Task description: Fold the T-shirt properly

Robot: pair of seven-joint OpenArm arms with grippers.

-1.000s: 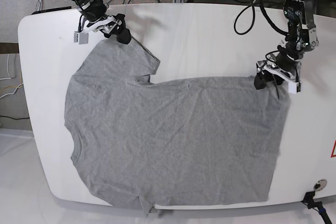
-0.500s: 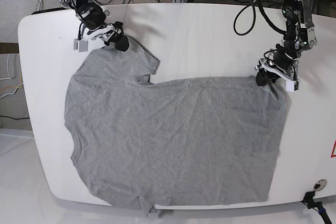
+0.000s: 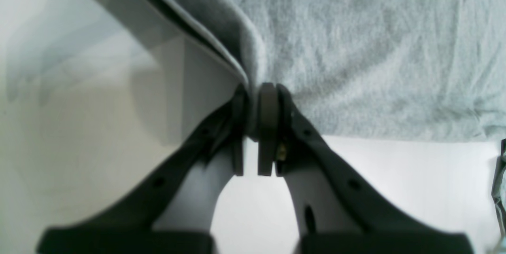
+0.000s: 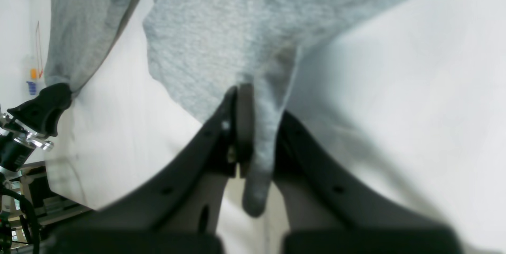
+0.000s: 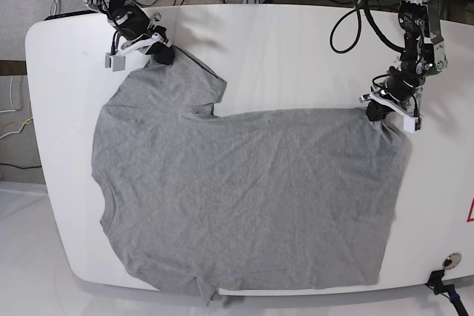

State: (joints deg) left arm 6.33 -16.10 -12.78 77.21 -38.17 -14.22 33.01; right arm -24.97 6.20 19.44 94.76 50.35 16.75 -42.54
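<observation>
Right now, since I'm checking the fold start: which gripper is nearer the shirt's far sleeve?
Right. The right gripper is pinching that sleeve of the T-shirt; the left gripper grips the far hem corner.

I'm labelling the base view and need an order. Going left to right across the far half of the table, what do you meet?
Right gripper shut on the T-shirt sleeve → bare table → left gripper shut on the shirt's far hem corner.
</observation>
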